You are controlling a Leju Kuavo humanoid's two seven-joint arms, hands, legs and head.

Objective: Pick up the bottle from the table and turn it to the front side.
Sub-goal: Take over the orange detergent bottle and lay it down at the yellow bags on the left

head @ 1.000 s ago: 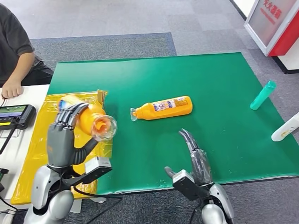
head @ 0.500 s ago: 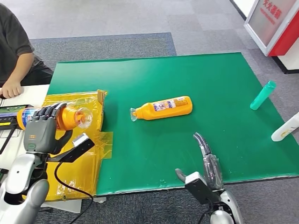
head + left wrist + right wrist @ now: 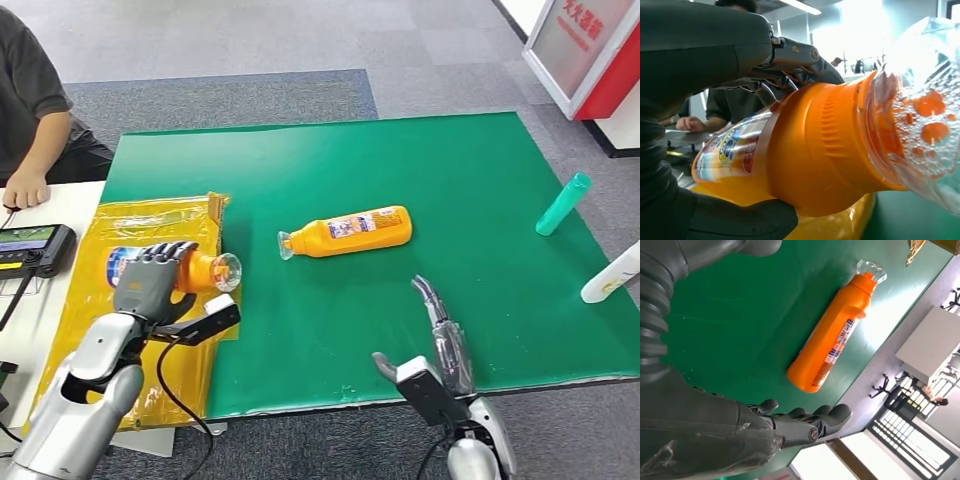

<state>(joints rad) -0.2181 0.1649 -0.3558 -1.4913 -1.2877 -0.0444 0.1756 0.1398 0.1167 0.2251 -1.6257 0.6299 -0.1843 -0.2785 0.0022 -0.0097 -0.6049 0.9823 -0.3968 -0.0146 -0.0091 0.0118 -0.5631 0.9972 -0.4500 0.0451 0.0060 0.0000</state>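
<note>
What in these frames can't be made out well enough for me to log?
- Held orange bottle: in the head view the left hand covers the middle of its label; the left wrist view crops its clear cap.
- Bottle lying on the green mat: label print too small to read in the head view.
- White bottle: cut off by the right edge.
- Right hand: open, palm side hidden in the head view.

Looking like an office or test hall: grey carpet tiles (image 3: 226,40) covering the floor, a green mat (image 3: 453,170) lying as a work surface, a person (image 3: 30,100) sitting at a white desk (image 3: 68,200).
</note>
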